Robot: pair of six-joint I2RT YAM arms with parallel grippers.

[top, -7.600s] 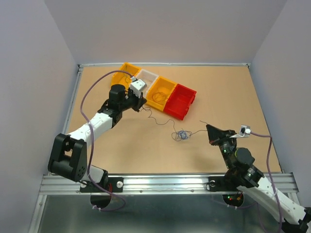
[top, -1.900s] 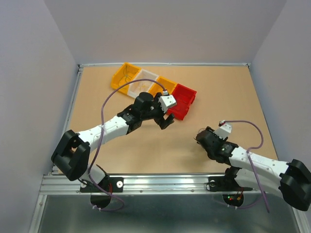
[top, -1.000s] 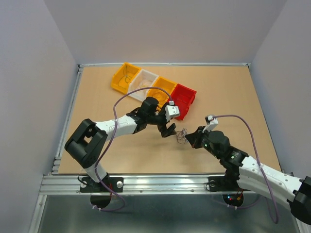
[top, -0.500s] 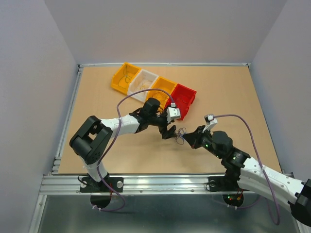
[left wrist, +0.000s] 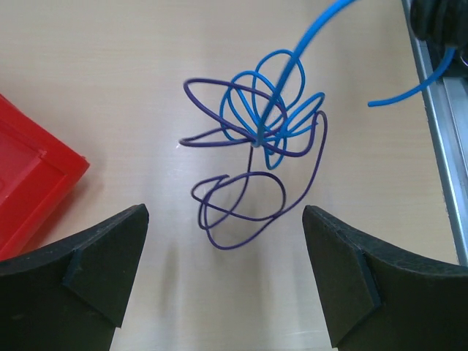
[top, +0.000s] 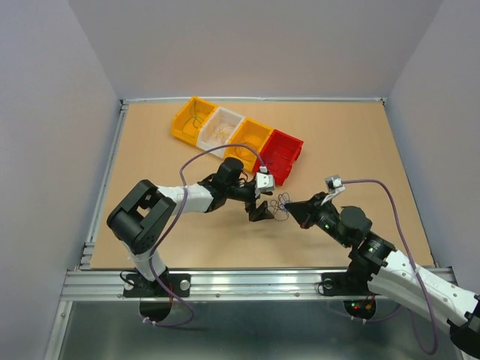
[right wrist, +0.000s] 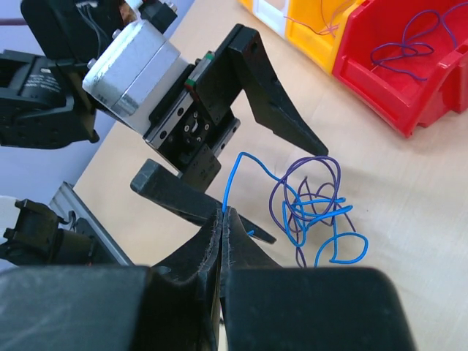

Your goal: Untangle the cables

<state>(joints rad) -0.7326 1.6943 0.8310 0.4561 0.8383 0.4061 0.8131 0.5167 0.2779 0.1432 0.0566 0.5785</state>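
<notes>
The cables (top: 280,203) are a small tangle of blue (left wrist: 265,108) and purple (left wrist: 241,213) wire loops in the middle of the table. My left gripper (top: 263,205) is open beside the tangle, its black fingers (left wrist: 110,248) spread on either side of the purple loop, touching nothing. My right gripper (top: 289,207) is shut on the end of the blue wire (right wrist: 232,183), pinched at the fingertips (right wrist: 221,213). From there the wire hangs down and curls into the tangle (right wrist: 314,203). The left gripper's body (right wrist: 146,66) stands just left of the tangle.
Several bins stand in a row at the back: yellow (top: 191,118), white (top: 223,126), orange-yellow (top: 250,138) and red (top: 280,154). The red bin (right wrist: 409,69) holds a purple wire. A metal rail (left wrist: 439,124) runs along the table's near edge.
My left gripper has moved right and down to sit around the tangle. My right arm has shifted slightly leftward, still pinching the blue wire; the tangle has barely moved.
</notes>
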